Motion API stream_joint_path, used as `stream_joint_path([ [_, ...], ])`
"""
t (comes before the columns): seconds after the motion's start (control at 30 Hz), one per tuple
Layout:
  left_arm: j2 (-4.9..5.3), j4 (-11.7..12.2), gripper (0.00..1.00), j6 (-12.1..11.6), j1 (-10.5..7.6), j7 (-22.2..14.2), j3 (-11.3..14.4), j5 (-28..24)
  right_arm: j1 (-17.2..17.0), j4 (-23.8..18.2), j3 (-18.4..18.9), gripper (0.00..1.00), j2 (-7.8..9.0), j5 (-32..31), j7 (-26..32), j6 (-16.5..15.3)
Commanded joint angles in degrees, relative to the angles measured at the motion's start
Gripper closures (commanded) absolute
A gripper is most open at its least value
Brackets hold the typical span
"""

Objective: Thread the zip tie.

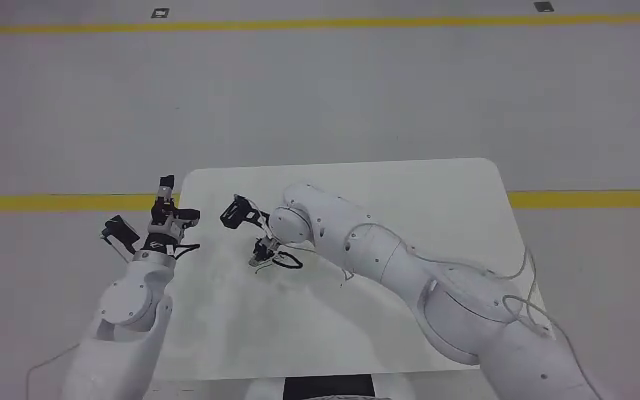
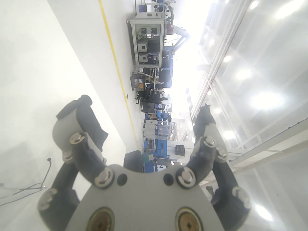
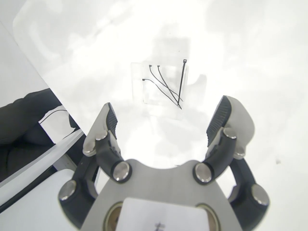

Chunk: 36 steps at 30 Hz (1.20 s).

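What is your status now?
Left tool open, empty. Right tool open, facing the zip ties. Ties lean in clear box, untouched. Nothing between.

Both end effectors spread, empty

White worktop, corners rounded. A clear box stood on it. Two yellow floor lines ran across: far line, near line. In the room behind stood a metal-framed cabinet and blue bins, under bright ceiling lights.
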Motion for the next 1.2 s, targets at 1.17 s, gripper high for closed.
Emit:
stream_joint_path([
  [1.17,0.00,0.0,0.00,0.0,0.00,0.0,0.0,0.0,-1.6,3.8,0.4,0.00,-5.48,-1.2,2.3,4.9],
])
